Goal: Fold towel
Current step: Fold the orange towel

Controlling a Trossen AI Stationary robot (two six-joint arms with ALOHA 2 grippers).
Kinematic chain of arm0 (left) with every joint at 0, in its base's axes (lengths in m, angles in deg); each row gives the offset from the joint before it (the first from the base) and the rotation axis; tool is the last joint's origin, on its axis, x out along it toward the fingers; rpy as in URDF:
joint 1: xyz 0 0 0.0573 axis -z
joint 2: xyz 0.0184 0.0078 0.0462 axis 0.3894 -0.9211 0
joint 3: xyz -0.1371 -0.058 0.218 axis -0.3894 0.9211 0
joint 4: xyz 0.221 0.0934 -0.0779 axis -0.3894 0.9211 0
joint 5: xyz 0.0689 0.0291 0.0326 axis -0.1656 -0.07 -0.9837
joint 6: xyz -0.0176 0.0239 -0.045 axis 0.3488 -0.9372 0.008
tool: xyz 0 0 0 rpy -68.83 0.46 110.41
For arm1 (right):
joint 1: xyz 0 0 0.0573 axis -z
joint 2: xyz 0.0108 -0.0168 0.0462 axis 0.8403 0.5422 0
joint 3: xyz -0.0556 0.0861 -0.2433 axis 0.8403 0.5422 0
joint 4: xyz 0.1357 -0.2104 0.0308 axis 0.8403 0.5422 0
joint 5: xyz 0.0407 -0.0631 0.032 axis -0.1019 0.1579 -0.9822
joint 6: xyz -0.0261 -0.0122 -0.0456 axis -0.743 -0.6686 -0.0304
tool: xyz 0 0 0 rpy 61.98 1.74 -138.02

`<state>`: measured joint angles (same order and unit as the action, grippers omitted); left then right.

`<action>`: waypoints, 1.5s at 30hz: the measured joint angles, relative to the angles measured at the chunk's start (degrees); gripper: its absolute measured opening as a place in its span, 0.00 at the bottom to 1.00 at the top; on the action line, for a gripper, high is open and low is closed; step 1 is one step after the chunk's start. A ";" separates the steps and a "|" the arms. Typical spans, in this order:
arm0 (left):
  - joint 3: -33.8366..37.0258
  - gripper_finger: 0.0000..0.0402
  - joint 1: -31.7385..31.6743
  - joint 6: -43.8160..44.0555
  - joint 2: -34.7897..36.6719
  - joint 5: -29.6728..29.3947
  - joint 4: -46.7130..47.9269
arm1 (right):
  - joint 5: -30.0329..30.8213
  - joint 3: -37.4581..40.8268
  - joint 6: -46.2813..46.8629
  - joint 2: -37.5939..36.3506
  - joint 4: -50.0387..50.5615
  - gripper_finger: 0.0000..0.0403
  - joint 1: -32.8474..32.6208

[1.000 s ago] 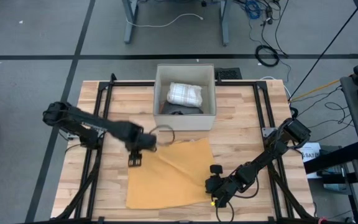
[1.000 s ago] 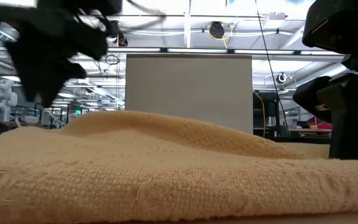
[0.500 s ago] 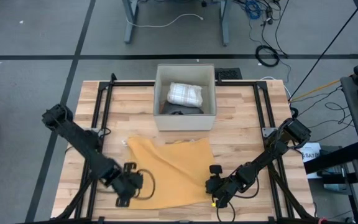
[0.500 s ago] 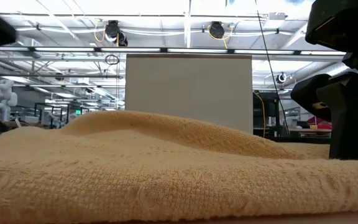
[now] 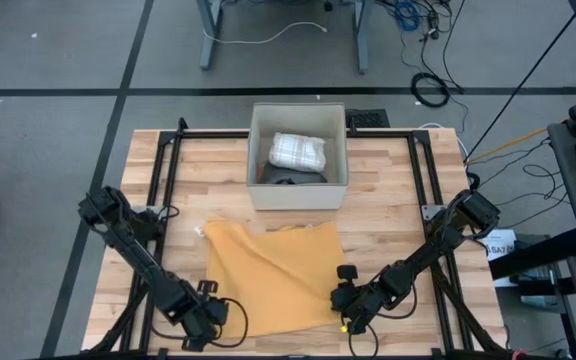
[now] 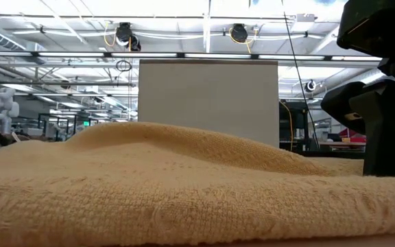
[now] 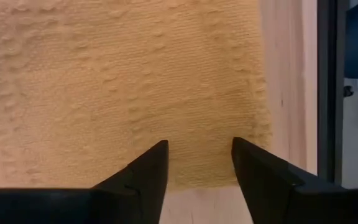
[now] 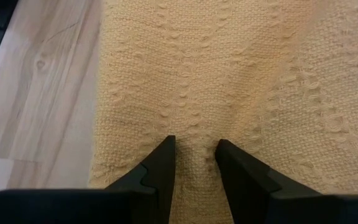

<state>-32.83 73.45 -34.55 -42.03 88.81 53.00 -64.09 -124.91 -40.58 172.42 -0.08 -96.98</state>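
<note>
Yellow cloth, the towel (image 5: 273, 275), is spread on the wooden table (image 5: 388, 215), in front of an open white box (image 5: 298, 155); a folded checked cloth (image 5: 297, 151) is seen inside that box. The towel is not laid flat: one far corner is drawn out toward the left, and soft ridges are raised across its middle, shown as a low hump in the low view (image 6: 184, 171). The left gripper (image 5: 204, 322) is placed at the towel's near left corner, at the table's front edge. In the left wrist view its two dark fingers (image 7: 148, 171) are held apart with a clear gap between them, just over the towel's hem (image 7: 135, 93), with bare wood beside it; nothing is gripped between them. The right gripper (image 5: 346, 300) is set at the towel's near right corner. In the right wrist view its fingers (image 8: 160, 165) are part open, and a small ridge of the towel (image 8: 197, 93) is seen between them, but the cloth is not held. Black frame rails (image 5: 163, 190) are fixed along both sides of the table. Part of the right arm is seen as a dark mass at the right edge of the low view, with the white box standing behind the towel (image 6: 208, 96).
</note>
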 joint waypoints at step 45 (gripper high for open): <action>-1.73 0.32 2.50 3.04 -1.49 -1.93 -2.46 | 0.09 0.00 1.30 0.01 -1.16 0.28 0.11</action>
<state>-34.56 75.95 -31.51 -43.52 86.88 50.54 -64.00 -124.91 -39.28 172.42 -1.24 -96.87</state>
